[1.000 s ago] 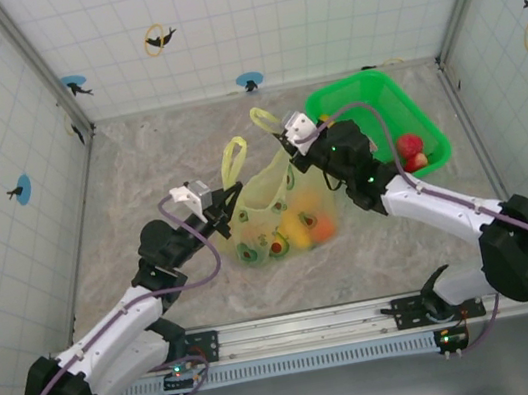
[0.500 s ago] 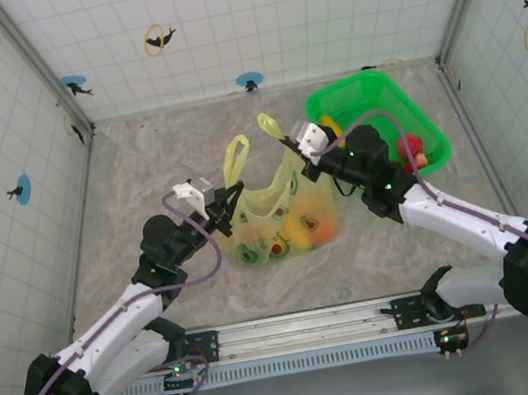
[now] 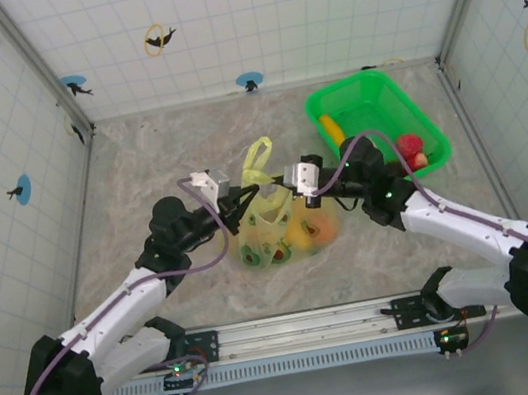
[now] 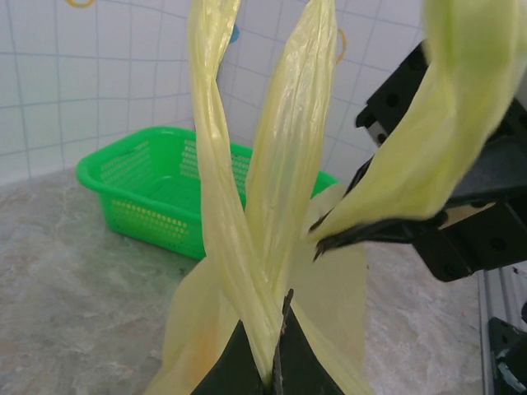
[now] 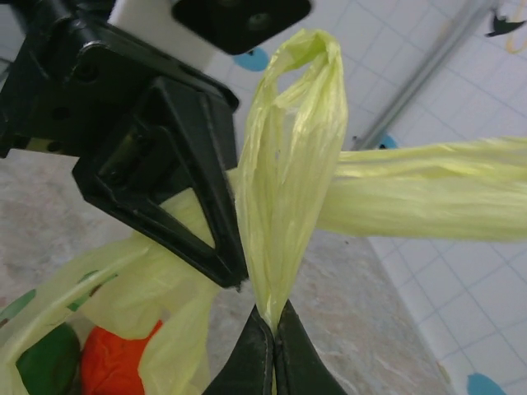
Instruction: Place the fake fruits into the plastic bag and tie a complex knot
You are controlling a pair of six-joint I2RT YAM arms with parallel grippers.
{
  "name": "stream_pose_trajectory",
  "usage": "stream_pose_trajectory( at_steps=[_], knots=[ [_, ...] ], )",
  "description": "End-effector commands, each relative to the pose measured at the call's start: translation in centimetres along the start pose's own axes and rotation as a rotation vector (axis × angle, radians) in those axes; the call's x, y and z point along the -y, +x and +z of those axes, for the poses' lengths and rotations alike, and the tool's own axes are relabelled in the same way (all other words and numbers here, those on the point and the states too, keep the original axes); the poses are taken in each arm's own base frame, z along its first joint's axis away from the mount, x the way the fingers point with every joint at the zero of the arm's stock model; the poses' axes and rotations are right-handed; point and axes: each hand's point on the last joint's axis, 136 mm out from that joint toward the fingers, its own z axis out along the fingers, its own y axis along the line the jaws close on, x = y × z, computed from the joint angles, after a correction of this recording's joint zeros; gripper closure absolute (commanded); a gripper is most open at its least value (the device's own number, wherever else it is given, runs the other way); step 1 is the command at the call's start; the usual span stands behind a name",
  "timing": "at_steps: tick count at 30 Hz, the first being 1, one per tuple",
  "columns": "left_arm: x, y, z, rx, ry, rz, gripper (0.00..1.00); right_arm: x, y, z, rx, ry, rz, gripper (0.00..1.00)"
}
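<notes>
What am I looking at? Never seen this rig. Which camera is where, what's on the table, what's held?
Two robot arms are bolted at the near edge of a table, each ending in a two-finger gripper. The top view looks down from above and behind them; the other two come from cameras on the wrists. On the table lies a pale yellow plastic bag with fake fruits inside. Apart from it sits a green tray holding a yellow fruit and a red fruit. The left gripper and right gripper are each shut on one of the bag's handles.
</notes>
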Motion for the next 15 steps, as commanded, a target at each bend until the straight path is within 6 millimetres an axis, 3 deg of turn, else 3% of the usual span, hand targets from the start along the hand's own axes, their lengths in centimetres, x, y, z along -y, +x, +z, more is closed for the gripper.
stream_pose_trajectory(
  at_steps=[1, 15],
  knots=[
    [1.77, -1.12, 0.10, 0.007, 0.091, 0.043, 0.99, -0.69, -0.22, 0.94, -0.032, -0.076, -0.047, 1.00],
    [2.64, -1.02, -0.21, 0.005, 0.132, 0.088, 0.74, -0.34, -0.61, 1.58, -0.054, -0.094, -0.037, 1.00]
  ],
)
